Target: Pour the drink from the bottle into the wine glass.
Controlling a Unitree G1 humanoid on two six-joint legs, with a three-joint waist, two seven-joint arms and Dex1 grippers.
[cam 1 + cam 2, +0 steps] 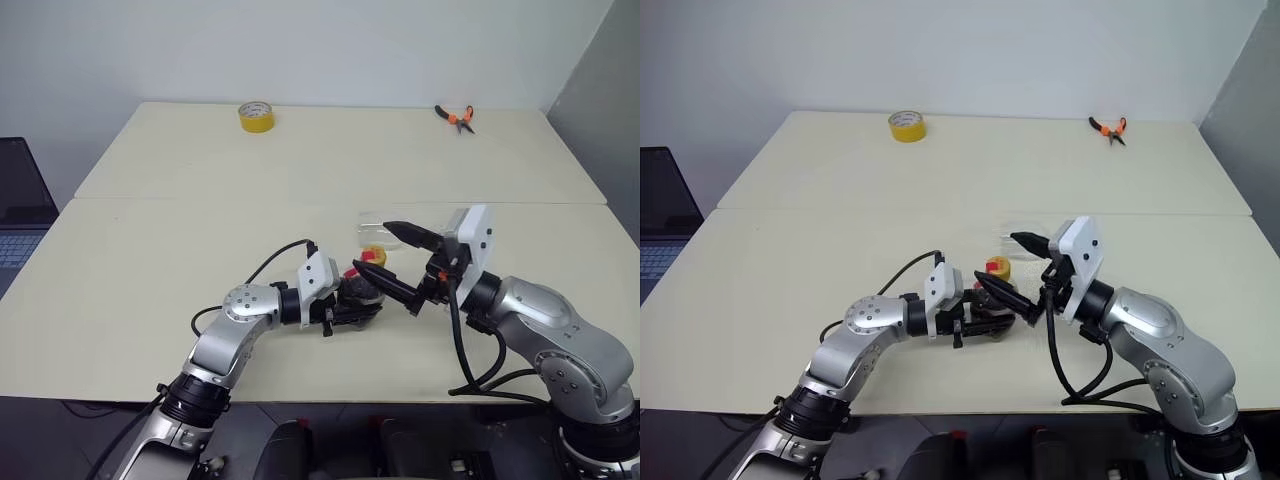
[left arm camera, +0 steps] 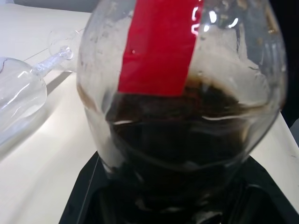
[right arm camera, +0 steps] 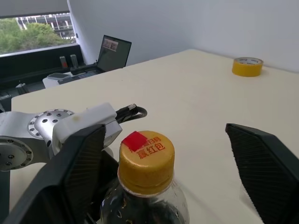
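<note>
Fingers [image 3: 261,168] flanking upright bottle [image 3: 145,186]

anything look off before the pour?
The wine glass appears to lie on its side on the table, with its stem running along the surface, so it can't take a pour as it is. The bottle stands upright with its yellow cap on.

Yellow cap [image 3: 145,161] — near-black drink [image 2: 180,140]
</note>
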